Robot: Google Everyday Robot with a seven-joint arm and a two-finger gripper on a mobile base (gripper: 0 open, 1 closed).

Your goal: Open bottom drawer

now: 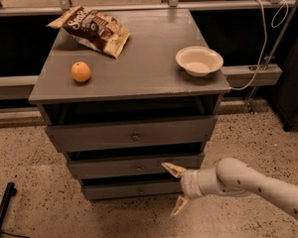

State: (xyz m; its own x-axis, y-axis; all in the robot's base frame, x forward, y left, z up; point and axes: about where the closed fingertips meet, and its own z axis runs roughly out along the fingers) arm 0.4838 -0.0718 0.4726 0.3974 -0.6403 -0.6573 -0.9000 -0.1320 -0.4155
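The gripper [169,190], fingers spread, hangs in front of the right end of the bottom drawer [124,190] and hides that end of its front. The drawer's knob, somewhere just left of the gripper, is too small and dim to make out. Behind the gripper the arm [268,185] runs off the right edge, and far to the gripper's left a black pole [4,205] is cut off by the bottom edge.
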